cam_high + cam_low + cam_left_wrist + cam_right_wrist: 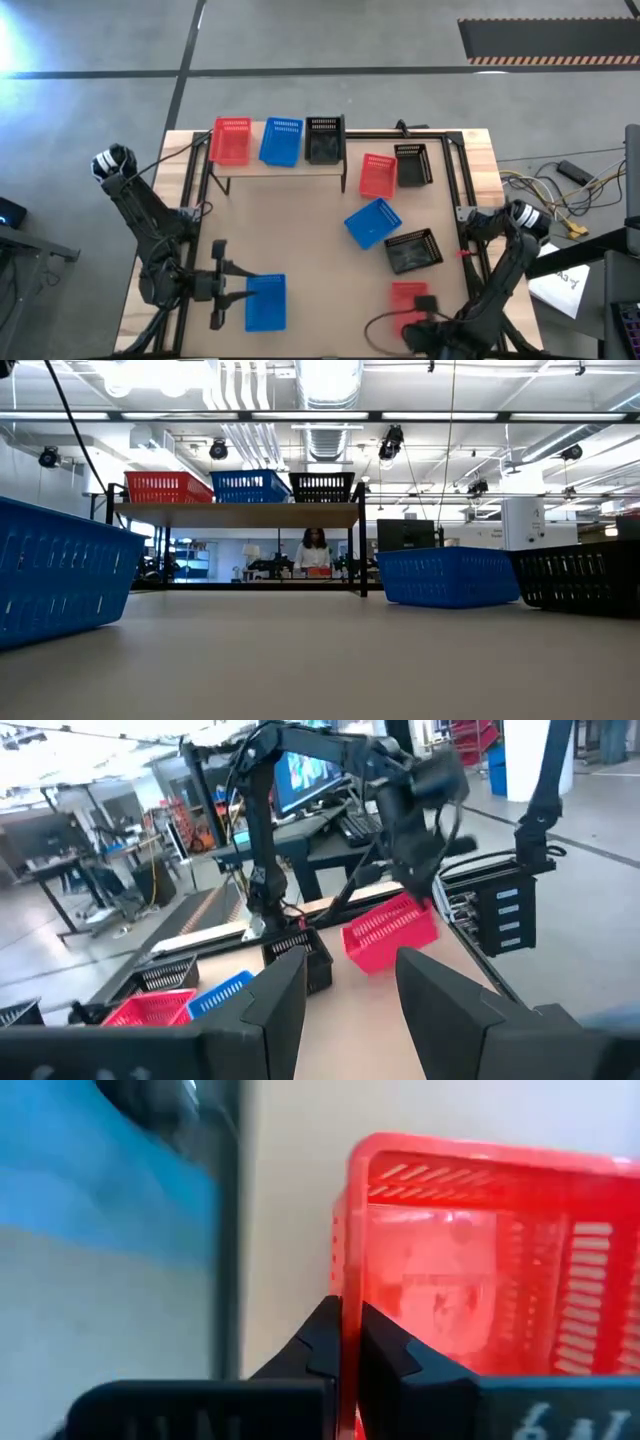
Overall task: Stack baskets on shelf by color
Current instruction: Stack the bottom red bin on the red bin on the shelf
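Right gripper (342,1342) clamped on the wall of a red basket (470,1260) at the table's near right edge (jaws nearly meeting across the thin rim). Left gripper (222,287) open beside a blue basket (266,302), near left.

The shelf (275,171) holds a red basket (231,140), a blue basket (282,141) and a black basket (324,138) side by side. On the table lie a second red basket (377,175) touching a black one (412,164), a tilted blue one (373,222), another black (413,250), a blue one (266,302) near the front, and a red one (470,1270) pinched by its rim
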You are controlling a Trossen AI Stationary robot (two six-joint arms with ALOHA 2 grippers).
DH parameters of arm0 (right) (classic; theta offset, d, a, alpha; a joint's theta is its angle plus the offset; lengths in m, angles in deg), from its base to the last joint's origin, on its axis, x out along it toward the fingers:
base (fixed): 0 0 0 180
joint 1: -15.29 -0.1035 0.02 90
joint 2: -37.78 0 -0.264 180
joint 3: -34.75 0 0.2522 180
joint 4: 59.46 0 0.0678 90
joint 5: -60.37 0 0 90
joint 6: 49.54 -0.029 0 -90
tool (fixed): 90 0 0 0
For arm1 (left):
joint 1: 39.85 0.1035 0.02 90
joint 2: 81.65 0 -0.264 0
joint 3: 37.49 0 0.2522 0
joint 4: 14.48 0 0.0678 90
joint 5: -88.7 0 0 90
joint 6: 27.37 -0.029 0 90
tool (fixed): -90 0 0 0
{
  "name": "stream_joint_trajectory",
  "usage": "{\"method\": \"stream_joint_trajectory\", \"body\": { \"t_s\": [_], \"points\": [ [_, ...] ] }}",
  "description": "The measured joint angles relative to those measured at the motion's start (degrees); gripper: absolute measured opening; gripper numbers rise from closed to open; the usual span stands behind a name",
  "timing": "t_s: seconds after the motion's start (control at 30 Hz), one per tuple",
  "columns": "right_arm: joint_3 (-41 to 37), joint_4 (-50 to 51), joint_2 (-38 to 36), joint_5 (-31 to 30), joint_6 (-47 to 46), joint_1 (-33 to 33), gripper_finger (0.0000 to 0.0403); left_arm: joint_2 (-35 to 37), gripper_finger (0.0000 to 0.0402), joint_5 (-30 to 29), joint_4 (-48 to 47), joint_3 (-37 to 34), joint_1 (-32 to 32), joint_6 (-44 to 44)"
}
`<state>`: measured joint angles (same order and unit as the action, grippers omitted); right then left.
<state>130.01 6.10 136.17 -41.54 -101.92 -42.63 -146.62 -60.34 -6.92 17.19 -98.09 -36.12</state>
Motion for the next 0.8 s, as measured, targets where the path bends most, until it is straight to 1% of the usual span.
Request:
{"method": "stream_joint_trajectory", "body": {
  "t_s": [0.07, 0.17, 0.27, 0.33, 0.43, 0.53, 0.6, 0.73, 0.8],
  "points": [
    [3.0, -3.0, 0.0, -5.3, 10.4, 1.3, 0.0009, -1.1, 0.0141, -1.1, 1.8, 0.0, 0.0, -0.4],
    [5.0, -6.5, -0.1, -12.5, 25.8, 4.0, 0.0009, -2.6, 0.0141, -6.1, 2.9, 0.0, 0.0, 1.4],
    [4.4, -11.1, -0.1, -13.4, 36.6, 9.3, 0.0008, -3.9, 0.0141, -13.1, 3.2, 0.0, -0.7, 3.7],
    [2.8, -16.0, 0.0, -12.8, 41.6, 13.8, 0.0008, -4.3, 0.0141, -17.2, 3.4, 0.2, -2.0, 3.8],
    [0.8, -26.6, 0.6, -8.7, 47.4, 21.4, 0.0008, -4.3, 0.0141, -21.5, 3.6, 0.7, -3.7, 3.8],
    [0.1, -34.8, 2.3, -6.9, 50.7, 28.1, 0.0008, -4.0, 0.0141, -22.4, 3.5, 0.8, -4.6, 3.5],
    [0.2, -38.3, 4.1, -4.1, 51.8, 32.3, 0.0008, -3.9, 0.0141, -22.5, 3.6, 0.7, -4.9, 3.5],
    [2.0, -41.7, 9.5, 1.0, 50.5, 38.8, 0.0008, -4.4, 0.0141, -22.5, 3.3, 0.7, -4.9, 3.5],
    [4.1, -42.0, 12.5, 1.6, 50.1, 40.9, 0.0008, -4.7, 0.0141, -22.5, 3.3, 0.6, -4.9, 3.7]
  ]
}}
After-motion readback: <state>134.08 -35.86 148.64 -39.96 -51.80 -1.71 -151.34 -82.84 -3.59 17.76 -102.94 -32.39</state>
